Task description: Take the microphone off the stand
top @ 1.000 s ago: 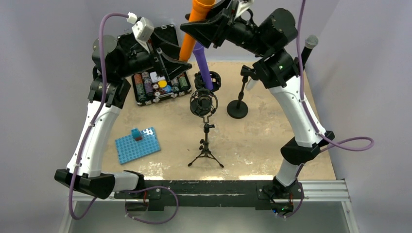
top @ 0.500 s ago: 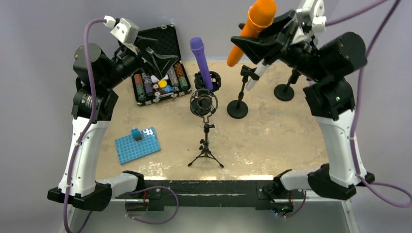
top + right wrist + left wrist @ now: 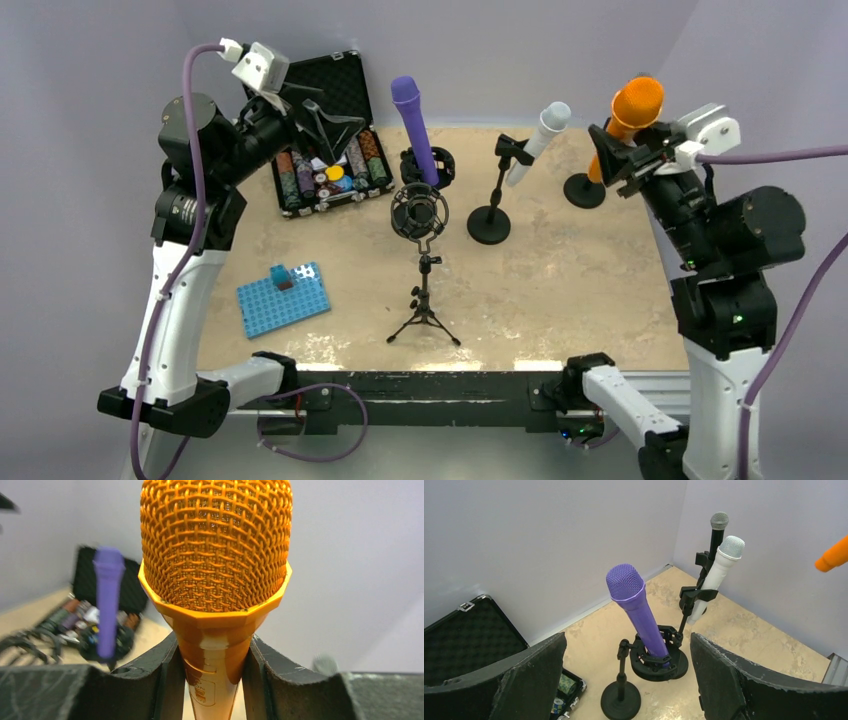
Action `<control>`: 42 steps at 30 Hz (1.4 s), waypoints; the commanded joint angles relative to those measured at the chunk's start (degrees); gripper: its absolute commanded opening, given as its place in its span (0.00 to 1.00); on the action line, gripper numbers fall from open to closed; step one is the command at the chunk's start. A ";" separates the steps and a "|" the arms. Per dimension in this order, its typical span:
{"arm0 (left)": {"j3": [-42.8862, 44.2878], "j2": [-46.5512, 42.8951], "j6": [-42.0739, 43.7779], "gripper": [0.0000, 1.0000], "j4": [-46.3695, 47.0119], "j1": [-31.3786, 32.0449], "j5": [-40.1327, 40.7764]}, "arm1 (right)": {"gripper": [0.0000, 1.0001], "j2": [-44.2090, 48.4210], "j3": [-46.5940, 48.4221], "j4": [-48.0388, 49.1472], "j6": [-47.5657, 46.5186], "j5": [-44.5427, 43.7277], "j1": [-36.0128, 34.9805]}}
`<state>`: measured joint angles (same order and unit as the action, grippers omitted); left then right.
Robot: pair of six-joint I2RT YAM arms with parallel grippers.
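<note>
Orange microphone [image 3: 636, 105] was clear of every stand, clamped upright in the right fingers [image 3: 165, 680] above the table's [image 3: 560, 290] far right side, left fingers [image 3: 524, 680] spread wide and empty; removal looked done, maybe set-down left.

My right pincer [image 3: 618, 160] is gripping the orange, mesh-headed plastic microphone [image 3: 215, 555] by its handle, holding it head-up above the counter's [image 3: 560, 290] far right.
</note>
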<state>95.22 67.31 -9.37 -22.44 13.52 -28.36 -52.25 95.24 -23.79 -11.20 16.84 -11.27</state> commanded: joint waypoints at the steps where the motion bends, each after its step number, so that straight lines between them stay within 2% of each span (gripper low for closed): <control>1: -1.01 -1.87 -0.07 0.97 0.35 -0.43 -0.63 | 0.00 4.13 -8.90 -4.13 -0.93 -4.24 7.33; 4: -2.37 -2.61 0.09 0.97 -0.35 -0.42 -0.03 | 0.00 6.84 -15.79 -10.16 -0.43 1.54 15.09; 6: -3.22 -3.12 -0.32 0.97 -0.43 -0.42 0.19 | 0.00 8.65 -21.12 -12.01 -0.41 2.54 17.39; 13: -5.04 -4.37 0.12 0.97 -1.77 -0.42 0.70 | 0.00 15.81 -38.81 -15.01 -8.65 0.57 18.99; 17: -5.29 -4.38 0.14 0.97 -2.49 -0.42 1.01 | 0.00 17.44 -47.02 -15.55 -12.70 -3.42 19.59; 21: -6.05 -4.64 0.05 0.97 -2.68 -0.42 0.96 | 0.00 14.22 -49.90 -18.44 -14.88 -3.17 22.44; 32: -6.98 -5.29 0.25 0.97 -2.52 -0.51 0.86 | 0.00 5.95 -56.79 -11.55 -18.46 -8.46 26.69; 42: -8.05 -5.18 -0.39 0.97 -2.44 -0.60 0.61 | 0.00 -5.96 -55.68 -10.27 -16.06 -10.03 27.76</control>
<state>88.09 62.85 -9.39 -25.63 13.45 -27.81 -56.03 37.80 -36.53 -27.64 8.16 15.57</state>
